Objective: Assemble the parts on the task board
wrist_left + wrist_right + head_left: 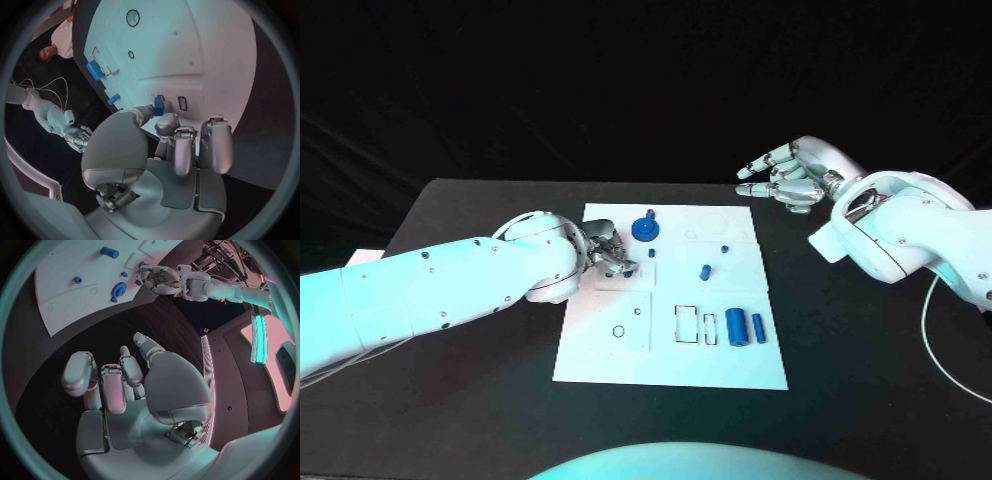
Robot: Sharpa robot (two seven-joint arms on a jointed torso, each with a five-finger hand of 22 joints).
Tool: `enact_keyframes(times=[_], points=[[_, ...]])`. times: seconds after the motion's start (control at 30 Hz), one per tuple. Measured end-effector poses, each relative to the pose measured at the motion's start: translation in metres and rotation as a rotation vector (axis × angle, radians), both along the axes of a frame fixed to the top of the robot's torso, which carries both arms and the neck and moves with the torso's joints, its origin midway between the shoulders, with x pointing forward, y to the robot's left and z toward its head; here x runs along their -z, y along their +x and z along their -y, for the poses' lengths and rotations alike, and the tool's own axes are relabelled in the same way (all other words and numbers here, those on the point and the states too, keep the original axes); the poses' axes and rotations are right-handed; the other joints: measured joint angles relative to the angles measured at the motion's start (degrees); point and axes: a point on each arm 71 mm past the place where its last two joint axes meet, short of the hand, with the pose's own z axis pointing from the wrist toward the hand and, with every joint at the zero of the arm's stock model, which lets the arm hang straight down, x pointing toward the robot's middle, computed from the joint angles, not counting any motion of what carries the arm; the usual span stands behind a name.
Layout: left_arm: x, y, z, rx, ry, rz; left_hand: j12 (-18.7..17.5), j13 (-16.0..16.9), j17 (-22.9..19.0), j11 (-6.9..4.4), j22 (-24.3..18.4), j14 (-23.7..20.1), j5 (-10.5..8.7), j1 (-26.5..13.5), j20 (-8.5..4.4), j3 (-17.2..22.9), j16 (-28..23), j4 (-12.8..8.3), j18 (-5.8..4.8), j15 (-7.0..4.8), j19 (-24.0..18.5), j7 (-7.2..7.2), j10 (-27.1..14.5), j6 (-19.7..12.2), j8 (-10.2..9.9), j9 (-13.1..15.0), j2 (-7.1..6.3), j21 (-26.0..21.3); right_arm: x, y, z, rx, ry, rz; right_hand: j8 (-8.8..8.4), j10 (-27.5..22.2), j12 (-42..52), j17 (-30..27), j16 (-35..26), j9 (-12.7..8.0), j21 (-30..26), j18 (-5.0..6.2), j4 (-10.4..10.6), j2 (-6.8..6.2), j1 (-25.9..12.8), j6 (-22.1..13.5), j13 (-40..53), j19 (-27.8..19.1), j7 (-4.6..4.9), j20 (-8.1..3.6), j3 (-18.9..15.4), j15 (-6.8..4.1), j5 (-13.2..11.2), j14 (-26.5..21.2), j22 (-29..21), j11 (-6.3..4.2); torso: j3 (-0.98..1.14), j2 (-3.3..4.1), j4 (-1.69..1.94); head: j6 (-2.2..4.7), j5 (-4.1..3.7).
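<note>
The white task board [678, 350] lies in the middle of the black table. My left hand [607, 250] is over the board's left side and pinches a small blue part [159, 106] between thumb and a finger, low against the board. A blue gear [645, 230] stands just beyond that hand. A small blue peg [705, 270] and a tiny blue piece [727, 248] sit near the board's middle. Two blue cylinders [746, 328] lie side by side at the right. My right hand [788, 178] hovers off the board's far right corner, fingers loosely bent and apart, holding nothing.
Outlined slots [691, 324] sit left of the cylinders, and round recesses [619, 330] mark the board's left half. Bare black table [459, 400] surrounds the board. A white cable [935, 340] trails by my right arm.
</note>
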Motion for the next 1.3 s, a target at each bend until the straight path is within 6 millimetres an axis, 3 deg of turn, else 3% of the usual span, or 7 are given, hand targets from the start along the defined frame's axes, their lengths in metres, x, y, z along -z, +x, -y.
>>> enact_keyframes(times=[0.73,0.87,1.07,1.13,1.2,1.23,1.3], points=[[-0.0008,-0.0004,-0.0008,0.005,0.017,-0.003,0.9,0.6,0.0,-0.32,0.0,0.0,-0.01,-0.5,-0.03,0.0,0.0,0.0,-0.01,-0.02,0.0,-0.19,0.9,0.8,0.2,-0.8,-0.52,0.0,0.0002,0.0001,0.0001,-0.002,0.001,-0.001,0.0,0.0,0.0,0.0,-0.2,0.0,0.0,-0.01,0.0,0.0,0.0,0.0,0.0,0.0,0.0,0.0,0.0,0.0,0.0,0.0,-0.1,0.0,0.0,0.02,-0.01,-0.13,-0.01],[-0.0008,-0.0004,-0.0014,0.003,0.019,-0.004,1.6,1.3,0.0,-0.67,0.0,0.0,0.75,-1.2,-0.22,0.5,0.0,-0.8,0.0,-0.42,-0.2,-0.32,1.6,1.6,0.1,-1.2,-1.16,0.0,0.0002,0.0001,0.0003,-0.002,0.001,-0.001,0.0,0.0,0.0,0.0,-0.2,0.0,0.0,0.0,0.0,0.0,0.0,0.0,0.0,0.0,0.0,0.0,0.0,0.0,0.0,0.0,-0.1,0.0,0.01,0.02,-0.01,-0.16,-0.01],[-0.0006,-0.0004,-0.002,0.0,0.021,-0.005,2.3,2.1,0.0,-0.85,0.0,0.0,1.01,-2.7,-0.64,0.6,0.0,-1.6,0.01,-0.84,-0.2,-0.7,2.4,2.4,-0.1,-1.5,-0.83,0.0,0.0002,0.0001,0.0006,-0.002,0.001,-0.001,0.0,0.0,0.0,0.0,-0.2,0.0,0.0,0.05,0.0,0.0,0.0,0.0,0.0,0.0,0.0,0.0,0.0,0.0,0.0,0.0,-0.1,0.0,0.01,0.01,-0.02,-0.24,-0.01],[-0.0006,-0.0004,-0.002,-0.001,0.021,-0.005,2.5,2.4,0.0,-1.11,0.0,0.0,1.01,-3.2,-0.64,0.9,0.0,-2.2,0.01,-0.84,-0.2,-0.69,2.8,2.6,0.0,-1.7,-0.71,0.0,0.0002,0.0001,0.0006,-0.002,0.001,-0.002,0.0,0.0,0.0,0.0,-0.2,0.0,-0.2,0.88,0.0,0.0,0.0,0.0,-0.1,0.0,0.0,0.0,0.0,0.0,0.0,0.0,-0.3,0.0,0.03,0.01,-0.03,-0.26,-0.01],[-0.0003,-0.0005,-0.0022,-0.003,0.022,-0.006,2.8,2.7,0.0,-1.22,0.0,0.0,1.01,-4.2,-0.64,1.0,0.0,-2.4,0.01,-0.84,-0.2,-0.61,3.1,2.9,0.3,-1.9,-0.35,0.0,0.0003,0.0001,0.0006,-0.002,0.0,-0.002,0.0,0.0,0.0,0.0,-0.2,0.0,-0.2,0.89,0.0,0.0,0.0,0.0,-0.1,0.0,0.0,0.0,0.0,0.0,0.0,0.0,-0.3,0.0,0.04,0.01,-0.03,-0.29,-0.01],[-0.0001,-0.0006,-0.0023,-0.003,0.022,-0.007,3.1,2.9,0.0,-1.21,0.0,0.0,1.01,-5.0,-0.73,2.2,0.0,-3.6,0.01,-0.84,-0.1,-0.61,3.3,2.9,0.5,-1.9,-0.3,0.0,0.0003,0.0001,0.0007,-0.002,0.0,-0.002,0.0,0.0,0.0,0.0,-0.2,0.0,-0.2,0.89,0.0,0.0,0.0,0.0,-0.1,0.0,0.0,0.0,0.0,0.0,0.0,0.0,-0.3,0.0,0.04,0.01,-0.04,-0.3,-0.03],[0.0002,-0.0004,-0.0027,-0.006,0.021,-0.008,3.4,3.2,0.0,-1.41,0.0,0.1,1.01,-6.2,-0.84,2.5,0.0,-3.9,0.01,-1.07,0.0,-0.69,3.5,3.4,0.5,-1.9,-0.03,0.2,0.0003,0.0001,0.0009,-0.002,0.0,-0.002,0.0,0.0,0.0,0.0,-0.2,0.0,-0.2,0.89,0.0,0.0,0.0,0.0,-0.1,0.0,0.0,0.0,0.0,0.0,0.0,0.0,-0.3,0.0,0.04,0.01,-0.04,-0.34,-0.06]])
